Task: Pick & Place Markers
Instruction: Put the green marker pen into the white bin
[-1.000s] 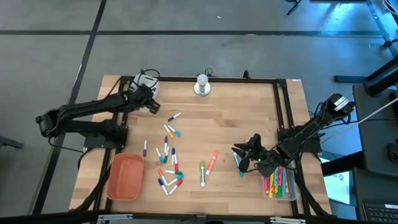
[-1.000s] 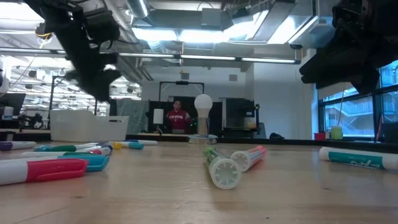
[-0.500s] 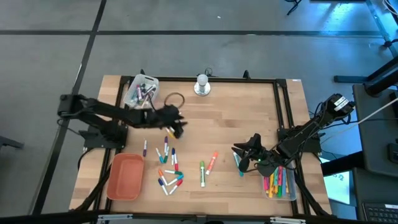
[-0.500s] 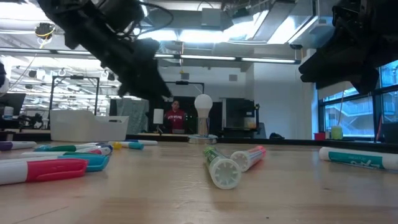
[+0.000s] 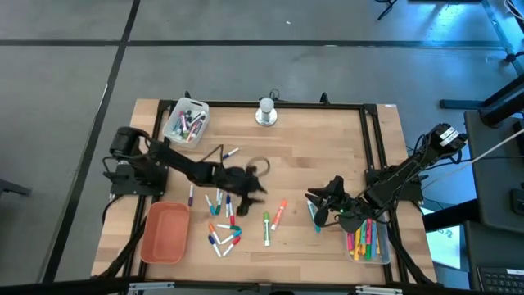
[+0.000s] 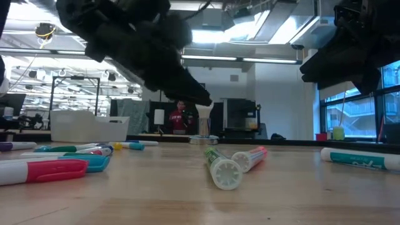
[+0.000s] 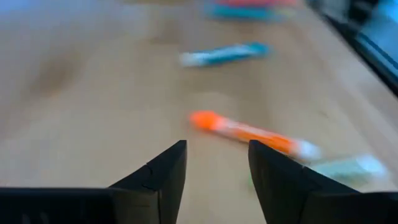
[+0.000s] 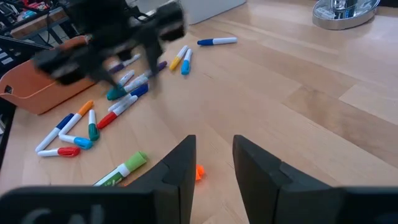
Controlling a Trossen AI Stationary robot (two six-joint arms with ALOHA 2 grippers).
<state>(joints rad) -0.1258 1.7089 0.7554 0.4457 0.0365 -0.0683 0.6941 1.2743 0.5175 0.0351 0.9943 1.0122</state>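
Two dark robot arms work over a wooden table (image 5: 327,147) strewn with markers (image 5: 223,217), seen from directly above. At the far left an orange tray (image 5: 164,233) sits near the table's front edge, and a clear tray (image 5: 185,120) holding more pens stands at the back left corner. The left arm reaches in from that side, its left hand (image 5: 255,185) hanging above the middle of the table with its fingers spread and nothing between them; the main scatter of white-barrelled markers lies just to its left and front. An orange marker (image 7: 249,132) lies on the bare wood directly ahead of the two open fingers in the left wrist view, not touching them, with a green marker (image 5: 266,229) beside it and a teal-capped one (image 7: 224,53) farther off. At the back edge, a small white lamp-like object on a round metal base (image 5: 266,112) stands alone. Farther right, the right hand (image 5: 326,201) hovers near the table's right side, its fingers parted a little with nothing visibly held. A teal marker (image 5: 313,216) lies just beside it. At the far right front corner a clear bin (image 5: 366,242) holds a bundle of coloured markers. In the low view a person in red (image 6: 179,118) stands far back in the room.
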